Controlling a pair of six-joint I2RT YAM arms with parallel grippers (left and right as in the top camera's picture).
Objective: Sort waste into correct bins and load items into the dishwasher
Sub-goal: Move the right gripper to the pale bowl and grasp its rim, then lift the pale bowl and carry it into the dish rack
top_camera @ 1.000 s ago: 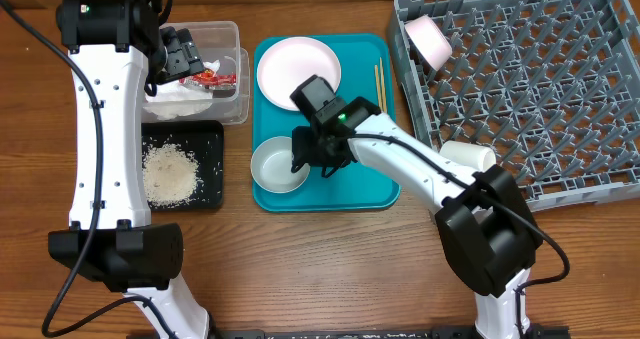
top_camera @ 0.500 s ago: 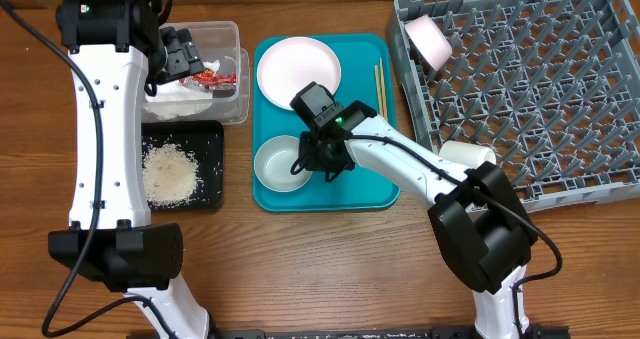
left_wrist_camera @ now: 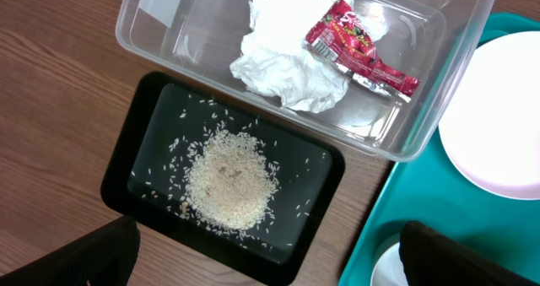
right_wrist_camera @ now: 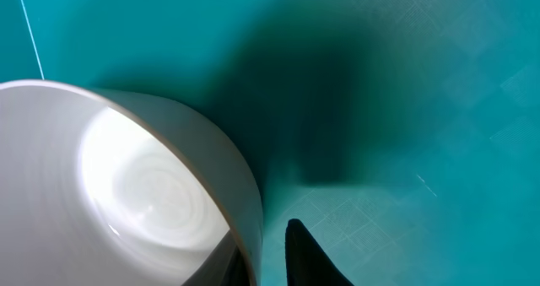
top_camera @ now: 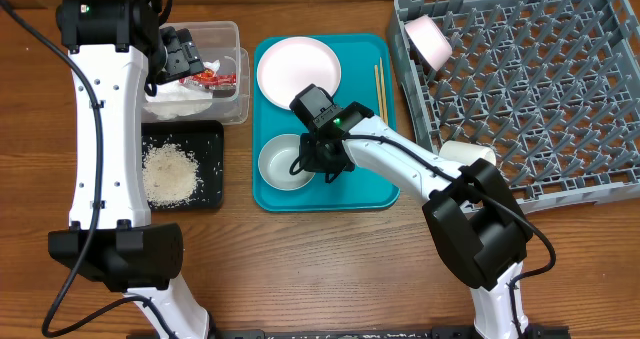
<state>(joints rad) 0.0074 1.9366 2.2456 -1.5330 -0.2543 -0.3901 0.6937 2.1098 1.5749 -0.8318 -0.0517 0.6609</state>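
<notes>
Altogether two bowls [top_camera: 283, 164], one plate [top_camera: 298, 71].

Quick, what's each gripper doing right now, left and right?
Left gripper: open, holding nothing.
Right gripper: closing on the rim of the white bowl.

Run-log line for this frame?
left gripper open, empty | right gripper straddling bowl rim on teal tray | napkin, wrapper in tub | rice in black tray

right wrist — bowl [right_wrist_camera: 126, 176] cut off below, two fingertips [right_wrist_camera: 308, 256] showing | left wrist — plate [left_wrist_camera: 506, 109] cut at right | overhead: left arm [top_camera: 105, 129] covers part of tub [top_camera: 218, 34]
</notes>
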